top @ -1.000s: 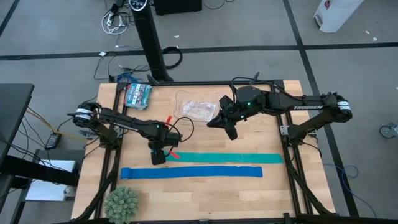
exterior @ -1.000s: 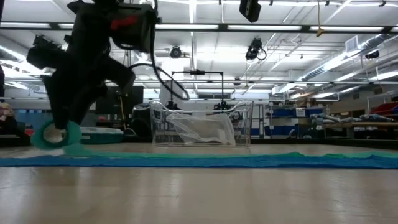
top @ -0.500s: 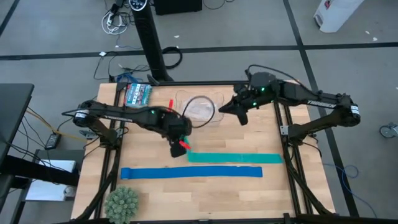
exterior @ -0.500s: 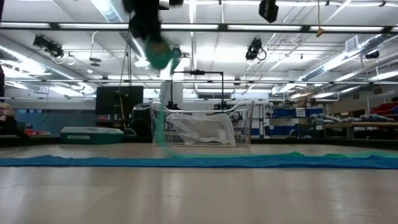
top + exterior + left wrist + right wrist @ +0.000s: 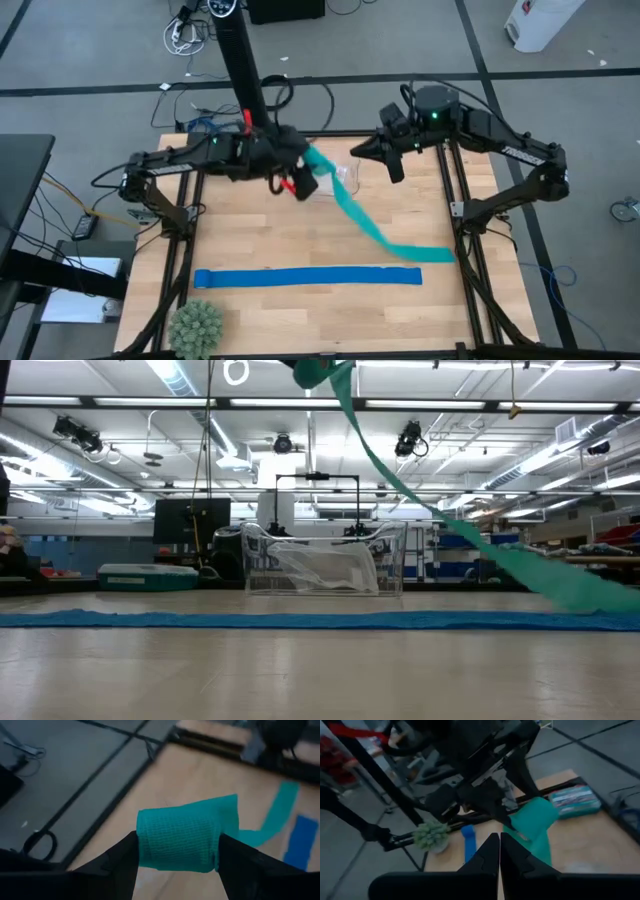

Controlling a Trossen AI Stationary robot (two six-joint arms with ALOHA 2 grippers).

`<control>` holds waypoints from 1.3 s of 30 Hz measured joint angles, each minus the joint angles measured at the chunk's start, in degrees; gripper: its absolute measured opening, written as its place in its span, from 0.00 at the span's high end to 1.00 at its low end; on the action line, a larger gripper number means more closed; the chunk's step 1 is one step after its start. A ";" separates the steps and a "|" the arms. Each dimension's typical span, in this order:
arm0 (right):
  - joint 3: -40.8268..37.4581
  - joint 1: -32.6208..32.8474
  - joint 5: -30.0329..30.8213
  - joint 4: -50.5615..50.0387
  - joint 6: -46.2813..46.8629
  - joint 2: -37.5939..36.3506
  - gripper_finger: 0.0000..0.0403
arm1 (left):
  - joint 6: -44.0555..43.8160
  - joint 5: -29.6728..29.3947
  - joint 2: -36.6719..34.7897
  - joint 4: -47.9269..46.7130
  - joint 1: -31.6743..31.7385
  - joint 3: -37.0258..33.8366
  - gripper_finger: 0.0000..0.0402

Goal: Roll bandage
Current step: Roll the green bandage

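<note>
Left gripper (image 5: pixel 177 852) pinches the bandage (image 5: pixel 365 222) roll high at upper centre; right gripper (image 5: pixel 499 851) pressed together, upper right.

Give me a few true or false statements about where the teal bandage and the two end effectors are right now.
1. The left end effector grips the rolled part of the bandage. True.
2. The whole bandage lies flat on the table. False: its tail slopes down from the raised roll, only the far end on the wood.
3. The right end effector is shut and empty. True.
4. The blue strip is lifted. False: it lies flat.
</note>
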 joint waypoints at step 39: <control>8.46 9.10 31.39 4.40 -7.53 5.85 0.67 | 2.30 4.32 0.09 3.12 4.40 21.97 0.42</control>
